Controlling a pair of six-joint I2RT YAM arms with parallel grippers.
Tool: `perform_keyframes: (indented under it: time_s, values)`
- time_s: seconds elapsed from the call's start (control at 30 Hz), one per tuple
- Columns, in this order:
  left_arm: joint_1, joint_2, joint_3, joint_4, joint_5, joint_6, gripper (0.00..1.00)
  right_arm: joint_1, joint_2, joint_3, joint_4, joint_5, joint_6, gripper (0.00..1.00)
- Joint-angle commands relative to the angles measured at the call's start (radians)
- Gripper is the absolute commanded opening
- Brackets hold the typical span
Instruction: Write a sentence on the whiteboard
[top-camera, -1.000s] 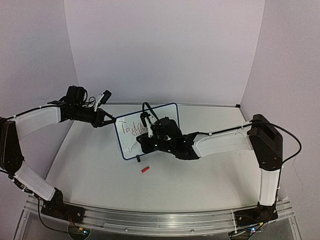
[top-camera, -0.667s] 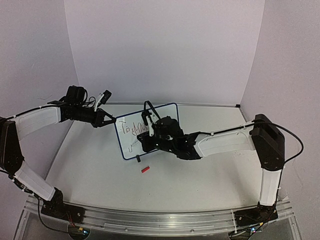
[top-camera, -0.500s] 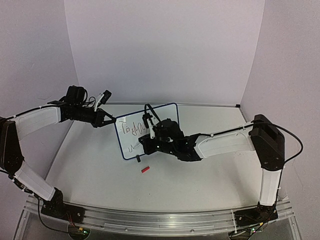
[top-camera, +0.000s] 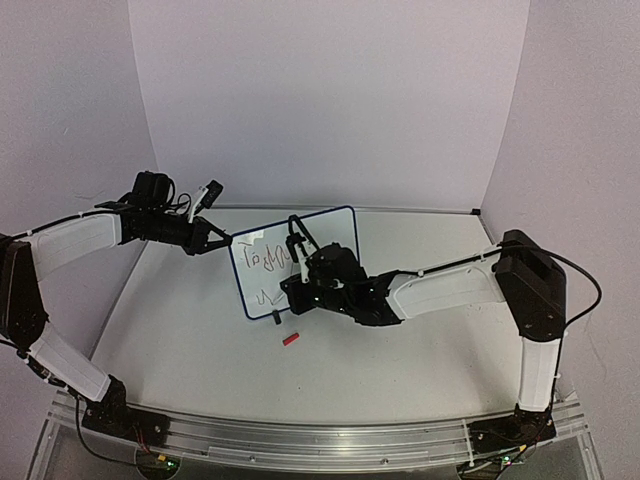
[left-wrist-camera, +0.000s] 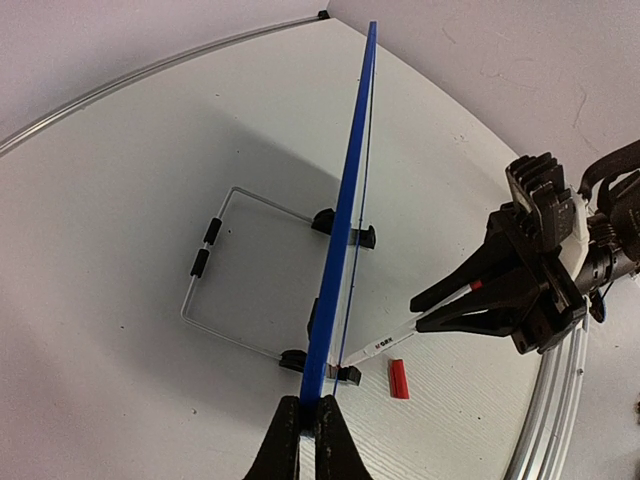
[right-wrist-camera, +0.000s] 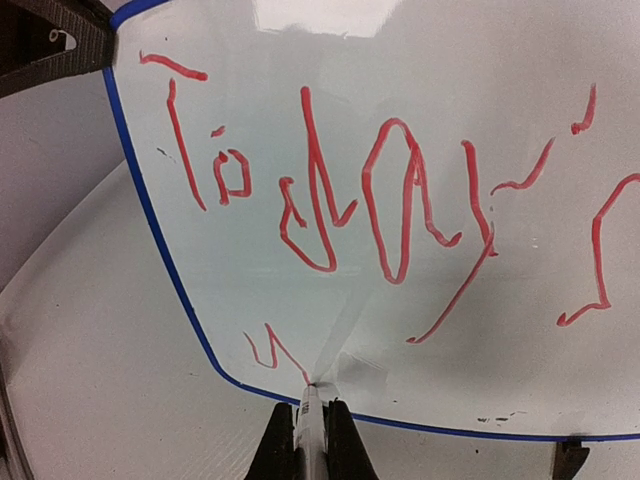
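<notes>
The whiteboard (top-camera: 252, 282) stands upright on the table, its blue frame edge-on in the left wrist view (left-wrist-camera: 348, 190). My left gripper (top-camera: 226, 240) (left-wrist-camera: 308, 418) is shut on the frame at the board's upper left corner. The sentence (top-camera: 268, 258) is red writing: a top row reading "Today's" (right-wrist-camera: 320, 200) and a short zigzag stroke (right-wrist-camera: 265, 350) starting a lower row. My right gripper (top-camera: 297, 288) (right-wrist-camera: 310, 430) is shut on a white marker (right-wrist-camera: 309, 412) (left-wrist-camera: 385, 346). The marker's tip touches the board at the end of the zigzag, near the bottom edge.
A red marker cap (top-camera: 291, 339) (left-wrist-camera: 398, 379) lies on the table just in front of the board. A wire stand (left-wrist-camera: 212, 290) and black feet (left-wrist-camera: 345, 232) prop the board from behind. White walls close in the back and both sides.
The right gripper has shifted slightly along the board's lower part, and the red stroke of the lower row has grown. The left arm and the board have not moved.
</notes>
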Motion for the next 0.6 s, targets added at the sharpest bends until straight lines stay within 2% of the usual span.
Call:
perform_keyframes:
  time_s: [0.0, 0.57]
  values:
    - [-0.006, -0.035, 0.024, -0.010, 0.005, 0.003, 0.00, -0.001, -0.016, 0.035, 0.018, 0.046, -0.015, 0.00]
    - [-0.007, -0.036, 0.026, -0.010, 0.009, 0.002, 0.00, -0.001, -0.090, 0.036, 0.047, 0.074, -0.042, 0.00]
